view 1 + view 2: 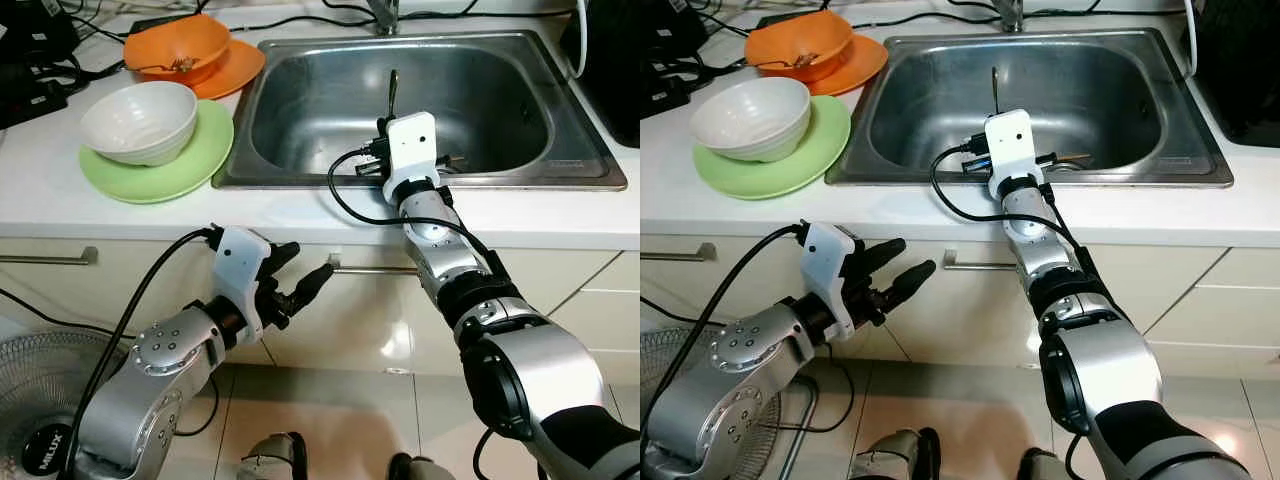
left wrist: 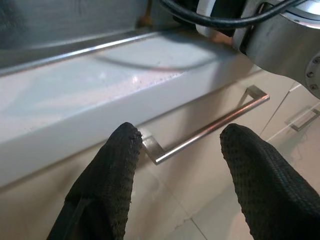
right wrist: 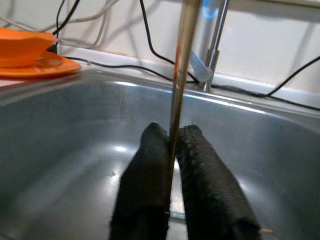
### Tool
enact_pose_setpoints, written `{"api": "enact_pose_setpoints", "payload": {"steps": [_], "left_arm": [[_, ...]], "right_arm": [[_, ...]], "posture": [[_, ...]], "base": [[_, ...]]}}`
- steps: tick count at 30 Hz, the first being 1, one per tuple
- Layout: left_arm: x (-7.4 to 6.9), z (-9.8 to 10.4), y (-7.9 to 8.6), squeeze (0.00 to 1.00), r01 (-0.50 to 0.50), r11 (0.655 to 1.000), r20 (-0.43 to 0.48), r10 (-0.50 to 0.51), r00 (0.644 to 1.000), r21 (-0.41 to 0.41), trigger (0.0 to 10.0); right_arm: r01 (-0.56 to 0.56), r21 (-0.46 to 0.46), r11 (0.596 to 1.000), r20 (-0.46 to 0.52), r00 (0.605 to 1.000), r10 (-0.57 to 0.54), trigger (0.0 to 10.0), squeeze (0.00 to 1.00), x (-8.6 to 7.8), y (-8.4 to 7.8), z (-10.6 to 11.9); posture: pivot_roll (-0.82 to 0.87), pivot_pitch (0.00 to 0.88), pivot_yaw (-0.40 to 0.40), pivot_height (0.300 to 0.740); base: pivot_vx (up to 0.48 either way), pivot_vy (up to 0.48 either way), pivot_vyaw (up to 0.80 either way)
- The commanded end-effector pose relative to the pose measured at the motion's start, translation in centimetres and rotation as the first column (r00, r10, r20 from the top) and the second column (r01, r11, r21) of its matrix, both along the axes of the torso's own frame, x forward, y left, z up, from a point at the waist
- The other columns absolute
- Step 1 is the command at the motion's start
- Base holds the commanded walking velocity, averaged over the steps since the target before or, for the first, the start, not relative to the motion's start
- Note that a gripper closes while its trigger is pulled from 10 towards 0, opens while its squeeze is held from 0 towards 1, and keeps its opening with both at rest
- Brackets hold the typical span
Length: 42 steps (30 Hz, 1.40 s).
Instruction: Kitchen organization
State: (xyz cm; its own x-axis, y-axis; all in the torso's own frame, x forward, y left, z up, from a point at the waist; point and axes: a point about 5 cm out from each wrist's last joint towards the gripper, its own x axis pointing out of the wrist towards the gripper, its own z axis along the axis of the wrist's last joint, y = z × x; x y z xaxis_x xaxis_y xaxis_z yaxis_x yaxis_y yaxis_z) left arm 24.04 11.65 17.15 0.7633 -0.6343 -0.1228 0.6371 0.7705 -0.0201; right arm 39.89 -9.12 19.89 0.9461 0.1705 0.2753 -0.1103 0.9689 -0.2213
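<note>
Your tidying looks barely under way: the white bowl (image 1: 139, 120) on the green plate (image 1: 190, 165) and the orange bowl (image 1: 178, 47) on its orange plate (image 1: 232, 68) sit unsorted on the table (image 1: 60, 205). Your right claw (image 3: 172, 165) is clamped on a thin metal utensil (image 3: 181, 70), upright over the sink (image 1: 320, 110). Your left claw (image 1: 300, 275) hangs parted below, near the drawer handle (image 2: 210, 131).

Right arm reaches over the steel sink (image 1: 1120, 150), its gripper (image 1: 992, 108) hidden behind the white wrist block, a thin utensil handle (image 1: 993, 88) sticking upright above it. Left gripper (image 1: 902, 268) low before the cabinet front, fingers parted. On the counter: white bowl (image 1: 750, 117) on green plate (image 1: 790, 165), orange bowl (image 1: 800, 45) on orange plate (image 1: 855, 62).
</note>
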Motion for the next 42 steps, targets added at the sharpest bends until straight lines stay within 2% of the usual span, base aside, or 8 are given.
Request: {"api": "enact_pose_setpoints", "payload": {"steps": [1,9,10,17,24,30,34,42], "left_arm": [[-0.3,0.1,0.2,0.00,-0.006,1.000,-0.005,0.006,1.000,0.009,10.0],[-0.3,0.3,0.5,0.00,-0.014,1.000,-0.014,0.014,1.000,0.020,10.0],[-0.2,0.3,0.5,0.00,-0.018,1.000,-0.010,0.018,1.000,0.021,10.0],[2.0,1.5,1.1,0.00,-0.151,0.988,0.093,0.150,0.984,0.006,10.0],[5.2,4.2,3.6,0.00,-0.351,0.934,0.217,0.356,0.909,-0.063,10.0],[7.3,6.6,6.5,0.00,-0.503,0.857,0.318,0.511,0.799,-0.112,10.0],[8.4,8.3,8.8,0.00,-0.598,0.783,0.369,0.614,0.698,-0.171,10.0],[9.8,8.8,11.6,0.00,-0.674,0.723,0.385,0.672,0.633,-0.153,10.0]], "right_arm": [[-0.010,0.009,1.000,-0.020,1.000,0.010,10.0,1.00,0.0,0.4,-0.2],[-0.008,0.008,1.000,-0.032,0.999,0.008,10.0,1.00,0.0,0.5,-0.4],[-0.009,0.009,1.000,-0.028,1.000,0.009,10.0,0.00,0.0,0.6,-0.3],[-0.025,0.070,0.997,0.062,0.998,0.021,10.0,0.00,0.1,0.6,1.6],[-0.077,0.120,0.990,0.193,0.980,0.053,10.0,0.00,-0.3,0.8,4.2],[-0.121,0.143,0.982,0.273,0.959,0.079,10.0,0.00,-1.0,1.0,5.1],[-0.154,0.153,0.976,0.300,0.948,0.102,10.0,0.00,-1.9,1.1,4.9],[-0.127,0.204,0.971,0.213,0.973,0.083,10.0,0.00,-2.6,0.7,1.9]], "posture": [[0.36,0.235,0.110,0.740],[0.36,0.231,0.116,0.740],[0.36,0.226,0.118,0.740],[0.33,0.197,0.118,0.740],[0.28,0.145,0.111,0.740],[0.26,0.113,0.107,0.740],[0.24,0.088,0.105,0.740],[0.22,0.052,0.110,0.740]], "base": [[0.000,0.000,0.00],[0.000,0.000,0.00],[0.000,0.000,0.00],[0.000,0.000,0.00],[0.000,0.000,0.00],[0.000,0.000,0.00],[0.000,0.000,0.00],[0.000,0.000,0.00]]}}
